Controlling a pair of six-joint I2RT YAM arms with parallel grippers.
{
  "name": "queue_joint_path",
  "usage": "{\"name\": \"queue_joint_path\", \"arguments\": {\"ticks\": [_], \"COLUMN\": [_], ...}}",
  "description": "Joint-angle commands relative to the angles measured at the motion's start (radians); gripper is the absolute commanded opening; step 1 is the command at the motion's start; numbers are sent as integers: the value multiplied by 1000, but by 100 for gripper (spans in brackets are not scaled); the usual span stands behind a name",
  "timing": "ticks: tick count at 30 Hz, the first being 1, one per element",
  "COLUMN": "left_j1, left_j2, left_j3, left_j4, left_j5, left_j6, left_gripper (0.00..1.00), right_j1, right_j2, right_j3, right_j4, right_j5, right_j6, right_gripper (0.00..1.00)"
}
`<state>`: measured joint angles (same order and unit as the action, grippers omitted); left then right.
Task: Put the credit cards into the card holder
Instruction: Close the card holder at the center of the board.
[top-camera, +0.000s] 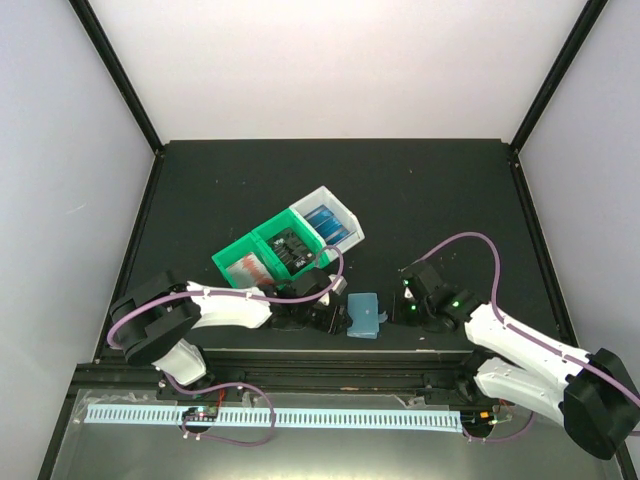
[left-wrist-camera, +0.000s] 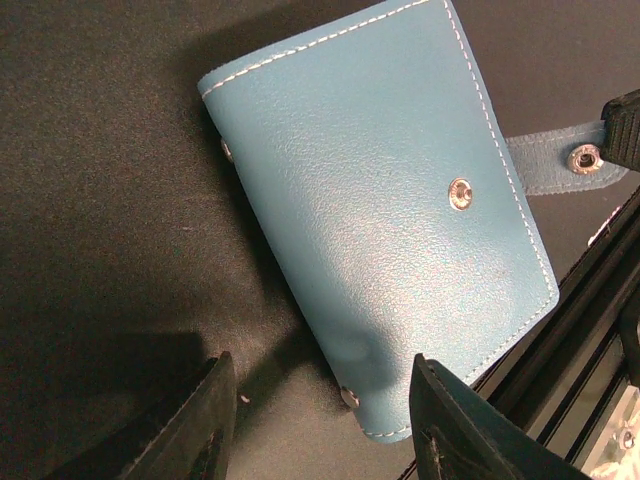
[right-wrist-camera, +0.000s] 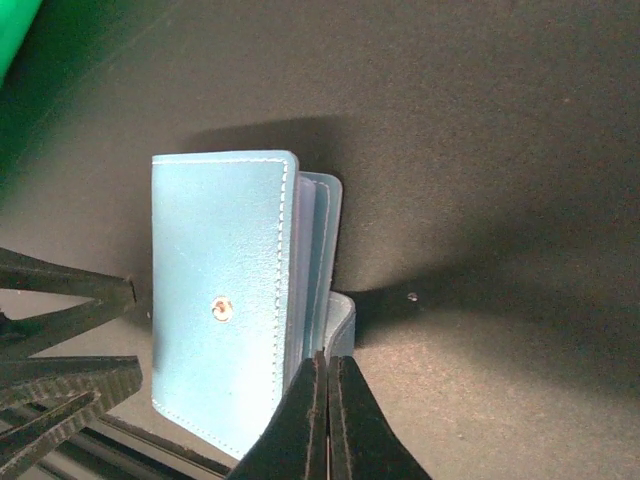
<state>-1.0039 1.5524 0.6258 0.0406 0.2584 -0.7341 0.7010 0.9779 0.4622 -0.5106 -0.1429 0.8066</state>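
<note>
The teal card holder (top-camera: 363, 315) lies folded near the table's front edge, its cover and snap showing in the left wrist view (left-wrist-camera: 380, 200) and the right wrist view (right-wrist-camera: 215, 290). My left gripper (left-wrist-camera: 325, 425) is open and straddles its near corner. My right gripper (right-wrist-camera: 326, 365) is shut at the holder's open side, on its snap tab (left-wrist-camera: 560, 160). The credit cards sit in the bins: red-and-white ones (top-camera: 250, 268), black ones (top-camera: 293, 250) and blue ones (top-camera: 328, 225).
A green bin (top-camera: 228, 258) and a white bin (top-camera: 345, 212) stand joined just behind the left gripper. The table's front rail (left-wrist-camera: 590, 300) runs close along the card holder's edge.
</note>
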Motion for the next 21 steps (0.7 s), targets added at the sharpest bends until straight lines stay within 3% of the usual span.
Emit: {"name": "queue_joint_path", "arguments": {"ticks": [1, 21], "left_j1": [-9, -28], "left_j2": [12, 76], "left_j3": [24, 64], "left_j4": [-8, -16], "left_j5": [-20, -83], "left_j6": [-8, -6], "left_gripper": [49, 37], "right_j1": [6, 66], "right_j2": [-8, 155], "right_j3": [-13, 28], "right_j4": [38, 223], "right_j5": [-32, -104], "right_j6": [-11, 0], "right_gripper": [1, 1]}}
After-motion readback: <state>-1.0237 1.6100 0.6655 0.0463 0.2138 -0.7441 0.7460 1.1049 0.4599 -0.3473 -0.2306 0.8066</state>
